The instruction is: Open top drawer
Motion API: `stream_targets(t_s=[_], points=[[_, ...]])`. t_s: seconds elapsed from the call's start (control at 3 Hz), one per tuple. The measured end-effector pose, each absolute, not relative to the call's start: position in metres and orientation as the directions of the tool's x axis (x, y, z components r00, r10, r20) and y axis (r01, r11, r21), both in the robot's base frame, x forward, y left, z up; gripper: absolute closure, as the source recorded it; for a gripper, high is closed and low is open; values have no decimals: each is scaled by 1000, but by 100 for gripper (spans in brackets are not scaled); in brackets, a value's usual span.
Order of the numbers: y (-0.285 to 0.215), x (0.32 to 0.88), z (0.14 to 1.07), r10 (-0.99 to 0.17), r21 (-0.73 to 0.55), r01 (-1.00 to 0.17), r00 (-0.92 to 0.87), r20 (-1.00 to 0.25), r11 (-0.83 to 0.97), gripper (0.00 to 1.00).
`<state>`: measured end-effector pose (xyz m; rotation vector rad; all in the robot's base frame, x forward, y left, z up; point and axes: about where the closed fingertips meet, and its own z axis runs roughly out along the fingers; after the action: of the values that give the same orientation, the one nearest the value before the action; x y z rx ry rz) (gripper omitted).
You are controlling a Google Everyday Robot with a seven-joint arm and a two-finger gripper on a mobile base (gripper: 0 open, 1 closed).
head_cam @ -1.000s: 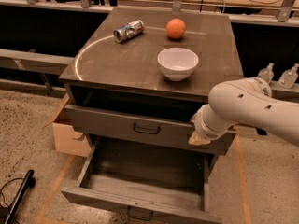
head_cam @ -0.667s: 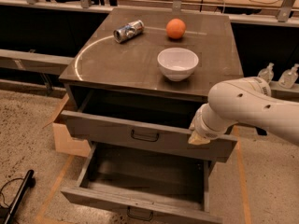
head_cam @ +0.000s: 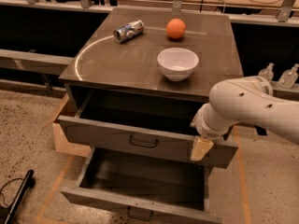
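The top drawer [head_cam: 112, 135] of the dark grey-brown cabinet [head_cam: 117, 66] stands pulled out, and its dark inside shows. Its small black handle [head_cam: 143, 142] sits at the middle of the front. My gripper [head_cam: 202, 146], at the end of the white arm [head_cam: 247, 104], is at the right end of the drawer front, with its tan tip hanging over the front's upper edge. The lower drawer [head_cam: 135, 200] is also pulled out, further than the top one, and looks empty.
On the cabinet top are a white bowl [head_cam: 177, 63], an orange [head_cam: 176, 28] and a can [head_cam: 128, 31] lying on its side. A cardboard box [head_cam: 61, 141] stands left of the cabinet. Two clear bottles [head_cam: 279, 74] stand at the right. A black object [head_cam: 16, 195] lies on the floor.
The top drawer has slid further out toward the camera, and more of its inside shows. My gripper has opened wider at the right end of its front.
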<state>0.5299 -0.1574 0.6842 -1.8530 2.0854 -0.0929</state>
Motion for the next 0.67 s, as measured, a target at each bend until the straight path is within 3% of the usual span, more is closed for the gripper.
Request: stream_targets(t_s=[0.33,0.67], points=[[-156,531,689,-972,-269,-953,-82,-222,142,0],[-156,533,698,-970,-268,-952,-85,-229,147,18]])
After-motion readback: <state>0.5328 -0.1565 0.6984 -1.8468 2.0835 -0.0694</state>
